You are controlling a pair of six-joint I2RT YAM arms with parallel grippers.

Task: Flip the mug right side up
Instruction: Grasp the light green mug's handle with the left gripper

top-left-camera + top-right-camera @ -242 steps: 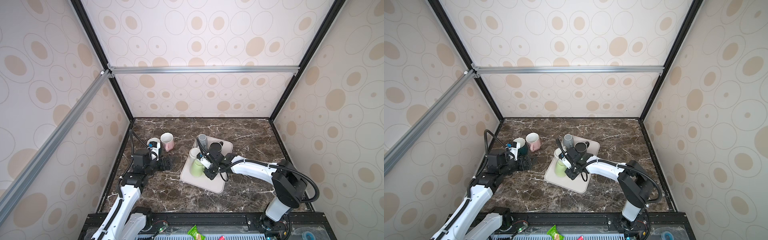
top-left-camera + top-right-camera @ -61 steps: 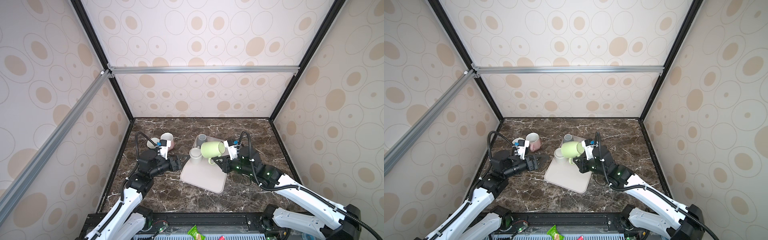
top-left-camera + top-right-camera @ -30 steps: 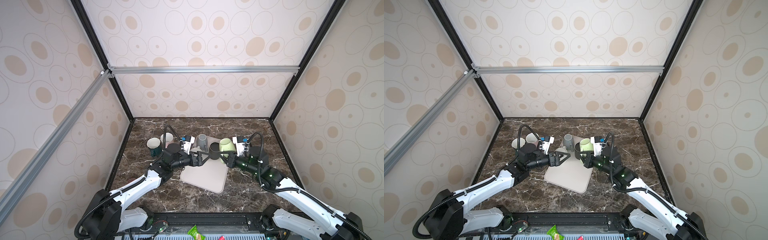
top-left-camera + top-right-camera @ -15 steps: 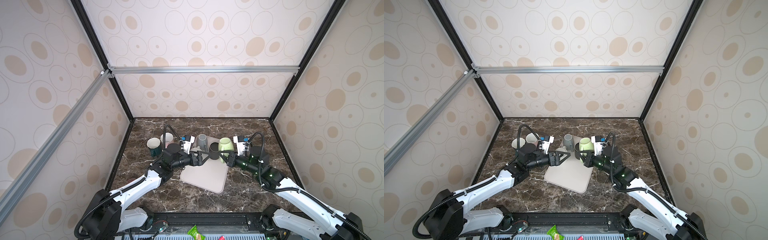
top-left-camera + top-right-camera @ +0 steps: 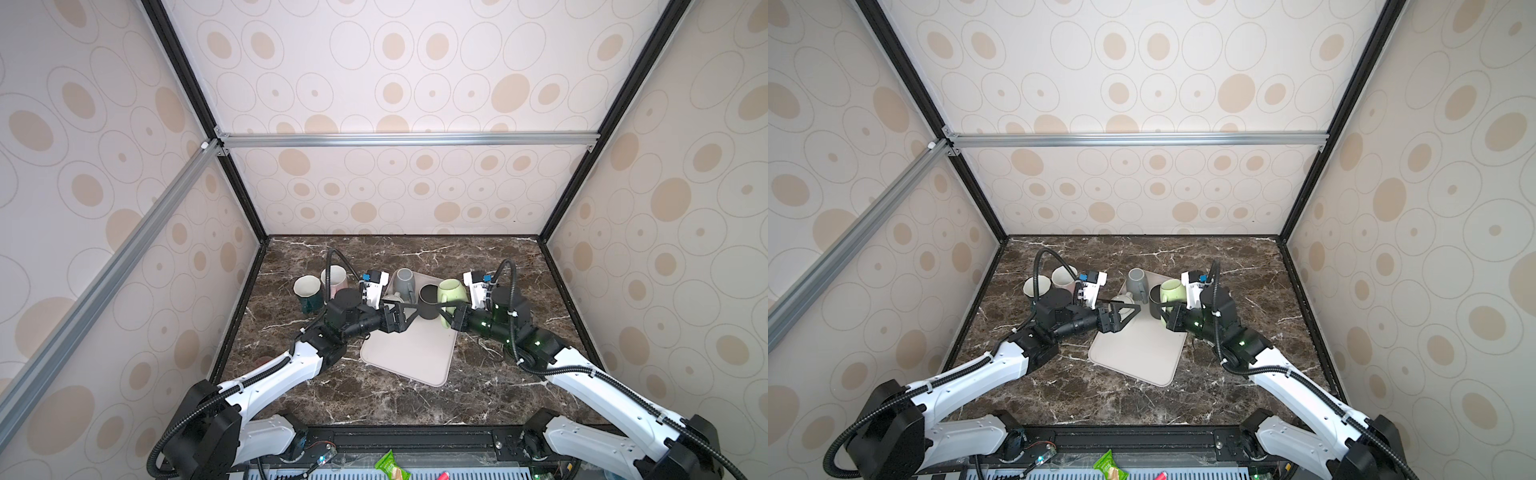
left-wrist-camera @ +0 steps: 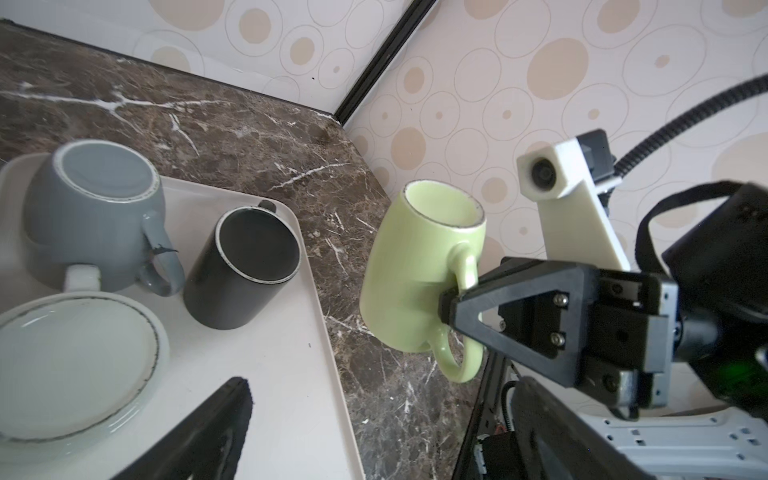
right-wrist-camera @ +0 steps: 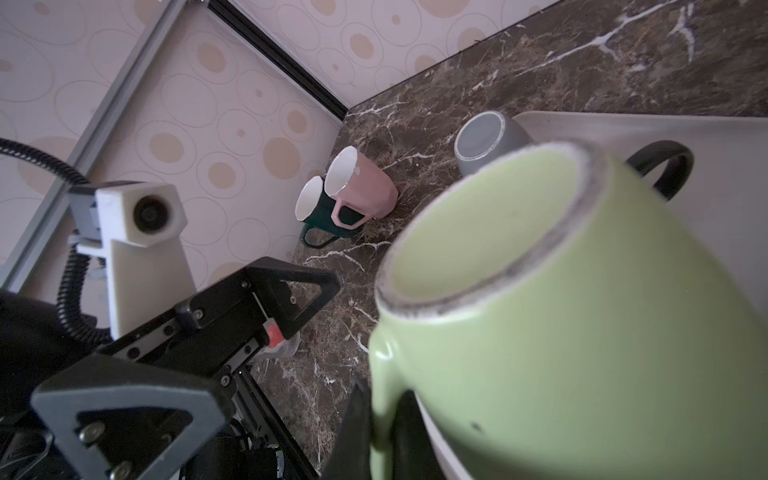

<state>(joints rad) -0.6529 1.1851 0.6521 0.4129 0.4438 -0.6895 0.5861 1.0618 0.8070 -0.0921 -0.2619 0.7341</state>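
Since two seconds ago the green mug (image 5: 452,291) has turned from sideways to upside down. It is held by its handle in the closed right claw (image 5: 447,311), just right of the black mug (image 5: 428,302) near frame centre, beside the tray (image 5: 407,357). Over the tray, the left claw (image 5: 405,316) gapes wide, empty.

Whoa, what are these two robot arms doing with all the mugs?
The right gripper is shut on the handle of a light green ceramic mug. It holds the mug upside down and a bit tilted, beside the right edge of the beige plastic tray. The left gripper hangs open over the tray and holds nothing. A grey ceramic mug sits upside down on the tray.
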